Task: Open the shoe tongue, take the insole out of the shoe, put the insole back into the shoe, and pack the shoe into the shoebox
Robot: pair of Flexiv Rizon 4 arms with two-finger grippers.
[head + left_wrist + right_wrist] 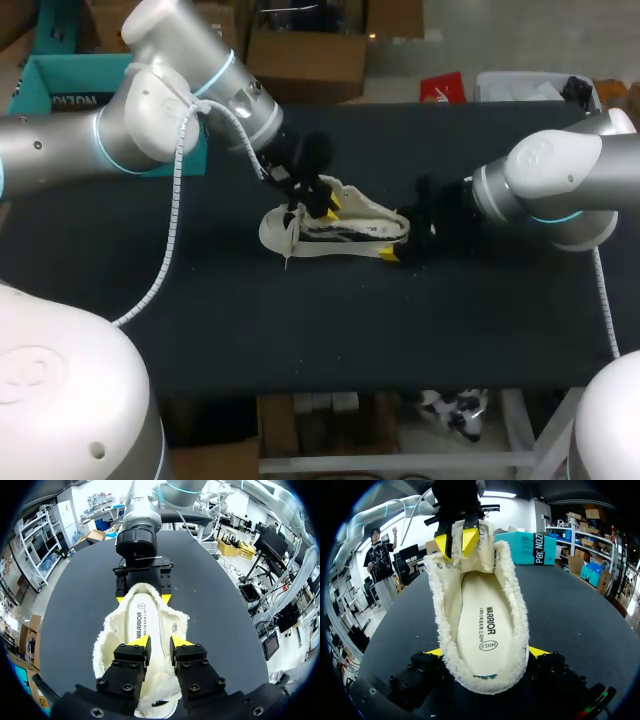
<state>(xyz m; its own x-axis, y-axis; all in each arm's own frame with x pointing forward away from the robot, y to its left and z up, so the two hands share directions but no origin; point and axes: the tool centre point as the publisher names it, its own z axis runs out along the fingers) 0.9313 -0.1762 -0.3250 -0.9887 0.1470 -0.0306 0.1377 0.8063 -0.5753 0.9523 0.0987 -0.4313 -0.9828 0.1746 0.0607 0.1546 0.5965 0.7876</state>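
1. Two grippers are at one thing. The cream fleece-lined canvas shoe sits on its sole mid-way across the black table, toe towards my left side, heel towards my right.
2. Step in hand, as I read it, is opening the tongue. The white printed insole lies flat inside the shoe, not lifted.
3. Left gripper: fingers nearly together, about to pinch the cream tongue between the yellow tips. The tongue stands up at the front of the opening.
4. Right gripper: fingers wide apart, one tip on each side of the heel, clamping it to brace the shoe.
5. Pose: the left arm comes in from the back-left, wrist pitched down over the shoe front. The right arm comes in low from the right, forearm about level with the table, pointing along the shoe.
6. Next move likely needs the tongue drawn up and forward to clear the opening with the heel clamp firm. Then one gripper has to be freed for the insole edge.
7. The teal cardboard shoebox sits at the table's back-left, well apart from the shoe. Packing not begun.
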